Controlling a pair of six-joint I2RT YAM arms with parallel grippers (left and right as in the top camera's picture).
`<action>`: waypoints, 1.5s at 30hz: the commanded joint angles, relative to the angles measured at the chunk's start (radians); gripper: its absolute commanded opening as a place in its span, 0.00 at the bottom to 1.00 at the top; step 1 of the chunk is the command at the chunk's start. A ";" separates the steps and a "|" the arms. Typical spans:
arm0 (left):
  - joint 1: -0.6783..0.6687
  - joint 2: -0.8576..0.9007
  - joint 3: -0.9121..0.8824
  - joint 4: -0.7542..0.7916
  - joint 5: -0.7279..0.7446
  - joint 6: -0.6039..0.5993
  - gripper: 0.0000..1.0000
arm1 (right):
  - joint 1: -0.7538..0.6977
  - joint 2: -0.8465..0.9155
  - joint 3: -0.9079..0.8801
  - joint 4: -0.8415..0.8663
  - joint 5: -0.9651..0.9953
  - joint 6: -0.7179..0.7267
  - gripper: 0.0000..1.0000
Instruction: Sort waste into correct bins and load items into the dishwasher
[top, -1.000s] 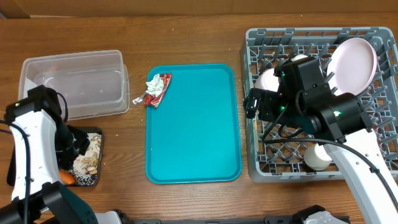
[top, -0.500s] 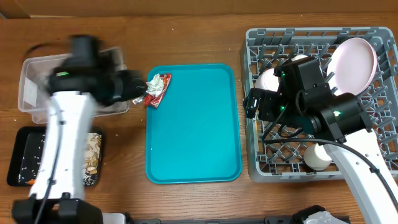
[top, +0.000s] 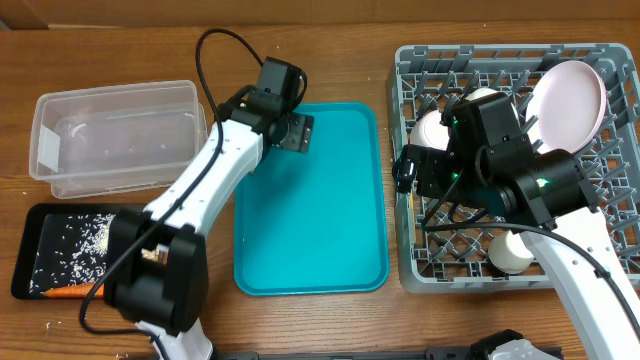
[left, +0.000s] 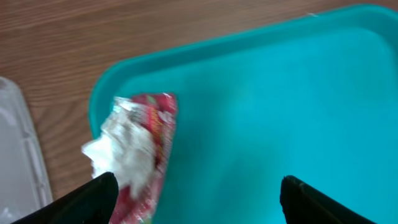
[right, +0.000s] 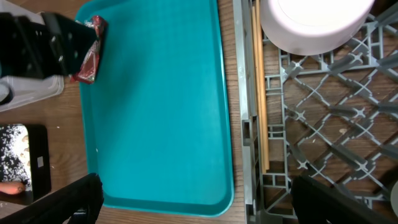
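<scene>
My left gripper (top: 291, 131) is open above the teal tray's far left corner. In the left wrist view (left: 199, 208) the red-and-white wrapper with tissue (left: 138, 149) lies by its left finger, not gripped; overhead it is hidden under the gripper. The wrapper also shows in the right wrist view (right: 90, 53). The clear tub (top: 115, 135) stands at far left. The black tray (top: 30, 245) holds rice scraps (top: 95, 232) and the carrot (top: 70, 292). My right gripper (top: 410, 165) is open and empty (right: 205, 208) over the grey rack's (top: 480, 52) left edge. The rack holds a plate (top: 567, 95), bowls (top: 430, 128), a cup (top: 510, 255) and chopsticks (right: 258, 81).
The teal serving tray (top: 310, 220) lies mid-table between the tub and the rack, bare apart from the wrapper. A few rice grains lie on the wood near the black tray's front edge. The left arm stretches diagonally from the front left over the table.
My left arm swung from the black tray past the clear tub to the teal tray's far left corner, above the wrapper. The right arm has not moved.
</scene>
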 joint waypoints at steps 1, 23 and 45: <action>0.037 0.031 0.009 0.039 -0.068 -0.034 0.86 | 0.001 -0.005 0.018 -0.001 0.008 0.006 1.00; 0.096 0.171 0.055 0.014 -0.019 -0.031 0.09 | 0.001 -0.005 0.018 0.000 0.009 0.005 1.00; 0.217 0.164 0.487 -0.612 -0.016 -0.083 0.04 | 0.001 -0.005 0.018 -0.032 0.009 0.005 1.00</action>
